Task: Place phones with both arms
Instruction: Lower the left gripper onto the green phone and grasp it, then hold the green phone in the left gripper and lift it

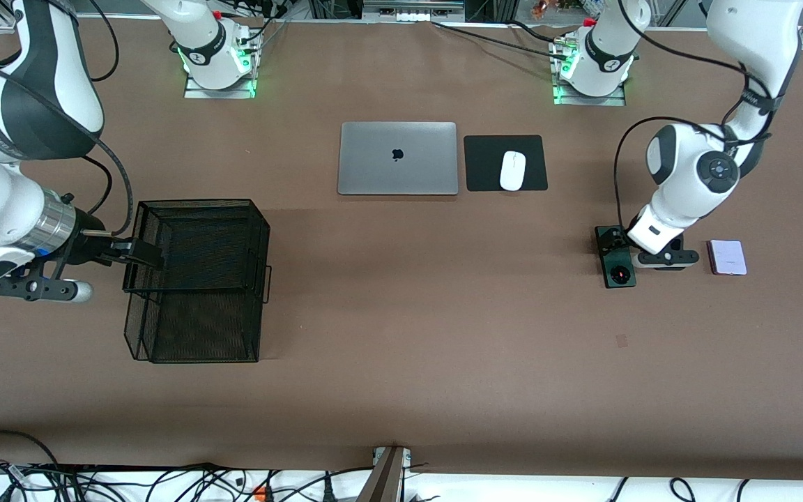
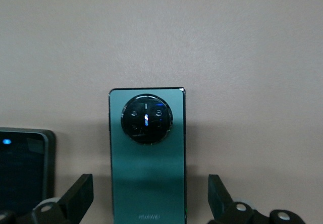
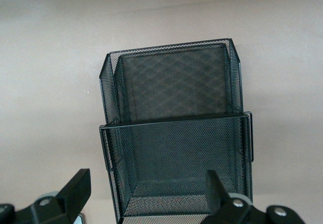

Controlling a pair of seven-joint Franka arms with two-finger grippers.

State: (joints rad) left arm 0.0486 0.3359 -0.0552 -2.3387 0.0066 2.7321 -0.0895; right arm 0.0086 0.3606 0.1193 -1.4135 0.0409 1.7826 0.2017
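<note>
The brown worktop [image 1: 401, 335] carries everything here, and the biggest thing on it is the black wire-mesh basket [image 1: 196, 279], two open compartments joined end to end, standing toward the right arm's end and about midway between the edge by the bases and the edge nearest the front camera. The right arm's gripper [image 1: 138, 256] hangs over the rim of that basket on the side facing its own end of the worktop, fingers spread and holding nothing (its wrist view shows the two black fingers [image 3: 75, 188] wide apart with the mesh between them). The grey laptop [image 1: 398, 158], lid shut, lies centred near the bases' edge, with a black mouse pad [image 1: 488, 164] beside it on the left arm's side and a white mouse [image 1: 512, 170] on the pad. Toward the left arm's end, the left gripper [image 2: 150, 196] is low over the dark-green phone [image 1: 616, 259], fingers spread to either side of the slab without touching it. The small black phone [image 2: 22, 166] lies just beside the green one, mostly hidden under the wrist in the front view. The pale-lilac phone [image 1: 728, 257] lies closest to that end edge.
</note>
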